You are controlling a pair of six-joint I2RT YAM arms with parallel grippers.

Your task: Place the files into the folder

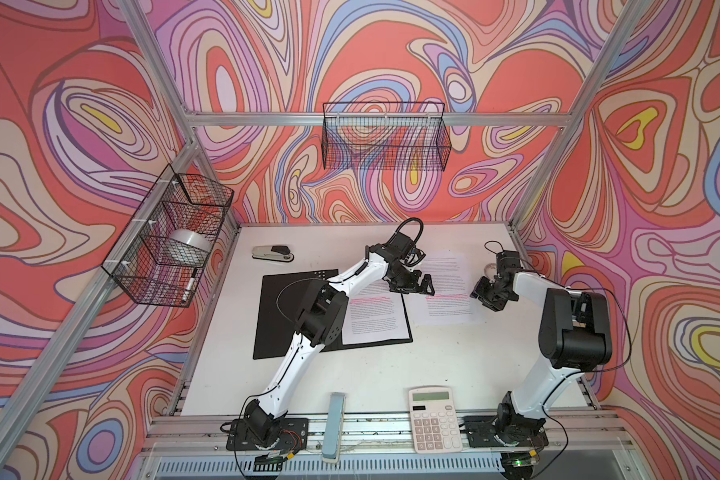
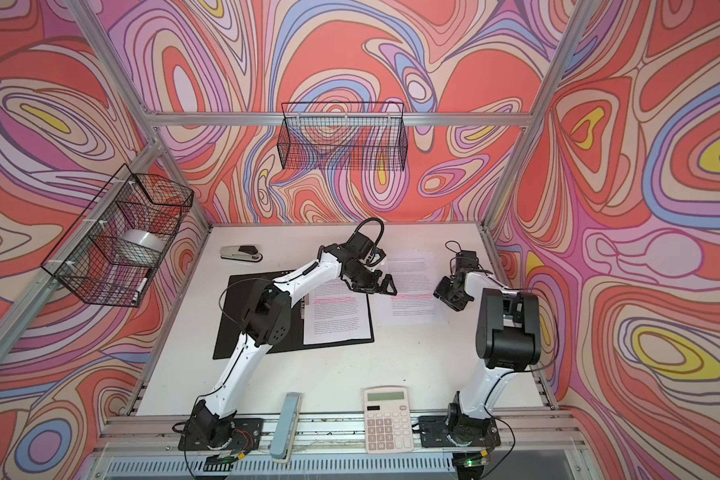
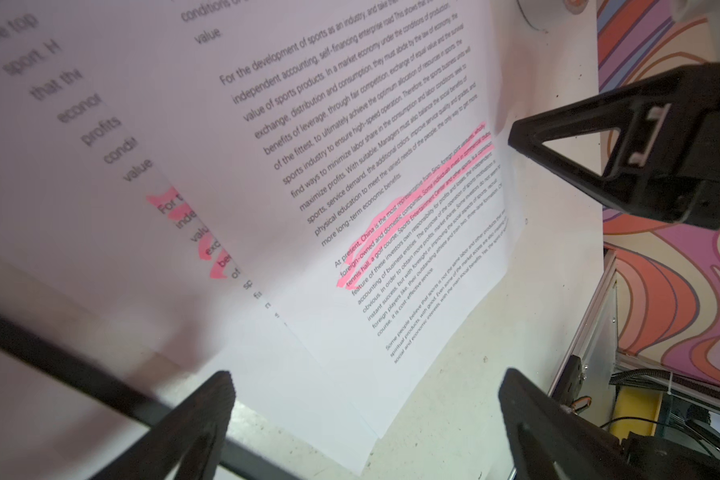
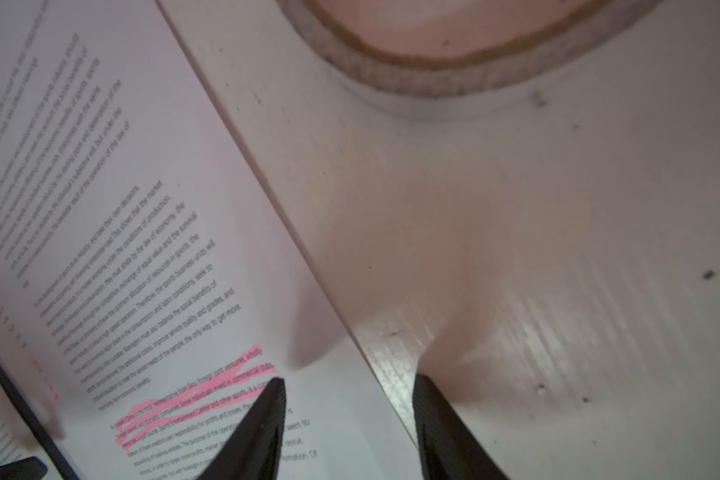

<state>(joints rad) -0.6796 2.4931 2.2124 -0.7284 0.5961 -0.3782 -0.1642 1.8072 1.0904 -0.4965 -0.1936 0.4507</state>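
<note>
The folder (image 1: pixel 271 332) lay open on the white table (image 1: pixel 391 374), black inside up, left of centre in both top views. A printed page (image 1: pixel 375 320) with pink-highlighted lines rested on its right half. The files (image 1: pixel 445 299) — white sheets of dense text with a pink band mid-page — lay flat on the table just beside the folder's right edge and outside it. In the left wrist view their sheets were slightly fanned at one corner. The left gripper (image 1: pixel 418 289) hung over the gap between page and files, its jaws wide apart and holding nothing. The right gripper (image 1: pixel 479 293) stood at the files' right edge with its jaws partly apart and nothing between them. In the right wrist view one fingertip (image 4: pixel 267 399) was over the highlighted lines and the other over bare table — whether either touched down could not be told. A calculator (image 1: pixel 435 419) sat at the table's front edge. A stapler (image 1: pixel 273 252) lay behind the folder, and a tape roll (image 4: pixel 412 89) lay near the right gripper.
</note>
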